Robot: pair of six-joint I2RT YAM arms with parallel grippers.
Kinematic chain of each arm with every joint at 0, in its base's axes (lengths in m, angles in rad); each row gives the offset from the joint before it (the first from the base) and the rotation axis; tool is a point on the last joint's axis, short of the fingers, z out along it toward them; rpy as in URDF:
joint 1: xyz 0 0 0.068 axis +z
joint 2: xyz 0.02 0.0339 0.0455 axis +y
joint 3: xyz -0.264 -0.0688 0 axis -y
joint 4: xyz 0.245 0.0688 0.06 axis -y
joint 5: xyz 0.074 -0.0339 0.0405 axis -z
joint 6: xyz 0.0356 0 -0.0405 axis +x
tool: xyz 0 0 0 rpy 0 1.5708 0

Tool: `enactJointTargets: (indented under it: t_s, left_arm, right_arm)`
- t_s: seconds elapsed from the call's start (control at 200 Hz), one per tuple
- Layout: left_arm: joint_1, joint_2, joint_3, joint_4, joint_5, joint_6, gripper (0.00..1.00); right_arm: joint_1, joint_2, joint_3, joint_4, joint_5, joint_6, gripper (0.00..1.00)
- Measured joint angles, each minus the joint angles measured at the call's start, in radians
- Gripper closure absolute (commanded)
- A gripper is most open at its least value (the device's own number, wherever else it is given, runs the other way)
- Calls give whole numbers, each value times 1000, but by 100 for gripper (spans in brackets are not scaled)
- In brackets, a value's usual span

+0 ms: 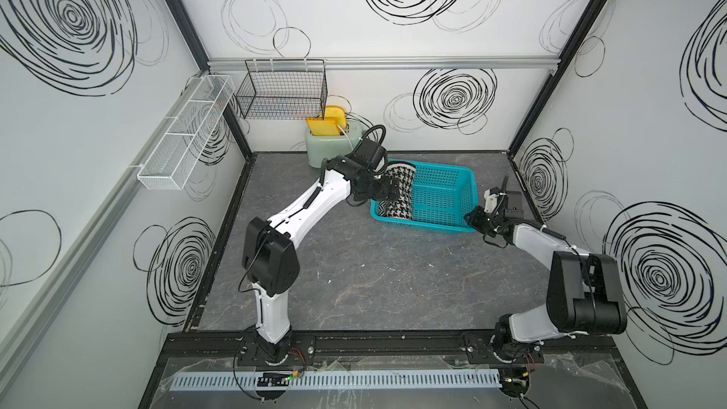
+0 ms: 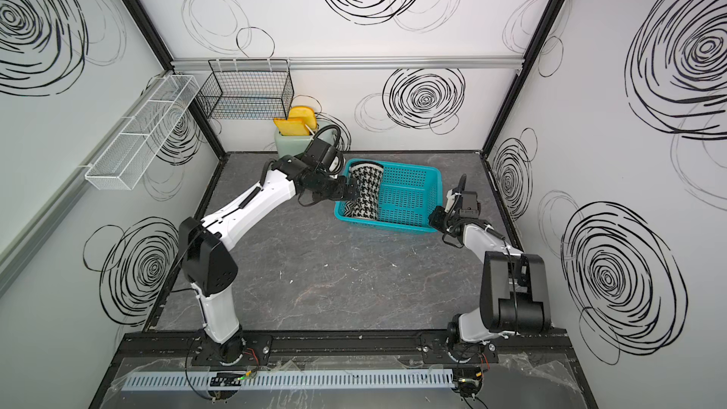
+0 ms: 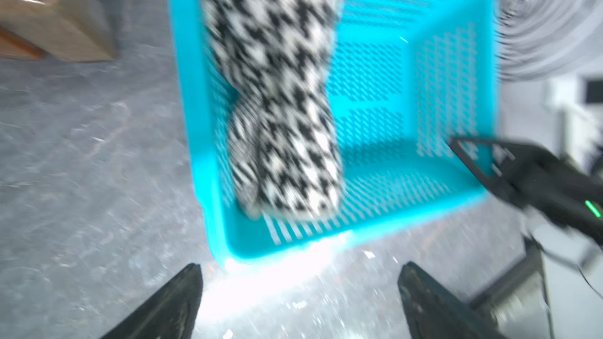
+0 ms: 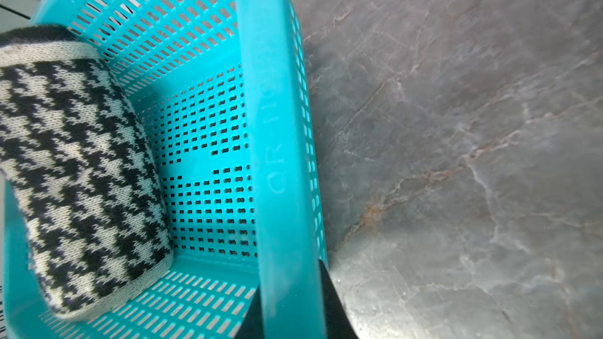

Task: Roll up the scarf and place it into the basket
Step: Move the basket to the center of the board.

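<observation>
The scarf (image 1: pixel 399 194) (image 2: pixel 366 194) lies rolled up, houndstooth side out, along the left end of the turquoise basket (image 1: pixel 436 194) (image 2: pixel 409 194). My left gripper (image 1: pixel 393 190) (image 2: pixel 351 190) hovers just outside that end, open and holding nothing. In the blurred left wrist view the grey table shows between its fingers (image 3: pixel 298 288), with the scarf (image 3: pixel 280 92) and basket (image 3: pixel 375 92) beyond. My right gripper (image 1: pixel 472 218) (image 2: pixel 434 217) is at the basket's near right corner. In the right wrist view it (image 4: pixel 290 304) is shut on the basket's rim (image 4: pixel 277 125), the scarf (image 4: pixel 75 174) resting inside.
A pale green toaster (image 1: pixel 334 147) with yellow slices stands at the back wall, just behind the left arm. A black wire basket (image 1: pixel 281 92) hangs on the back wall and a long white mesh rack (image 1: pixel 185 131) on the left wall. Grey marbled table (image 1: pixel 373 277) stretches in front.
</observation>
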Motion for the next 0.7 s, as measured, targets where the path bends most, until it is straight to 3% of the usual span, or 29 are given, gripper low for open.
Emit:
enactJointTargets:
  t_s: [0.12, 0.275, 0.7]
  left_arm:
    - [-81, -84, -144, 132, 58, -24, 2]
    - [-138, -82, -287, 294, 121, -68, 2]
    - [-66, -64, -406, 564, 192, -143, 3]
  right_arm:
    - [-4, 81, 79, 4, -10, -18, 100]
    - [-4, 185, 183, 19, -31, -41, 96]
    - [-5, 480, 529, 31, -86, -81, 82]
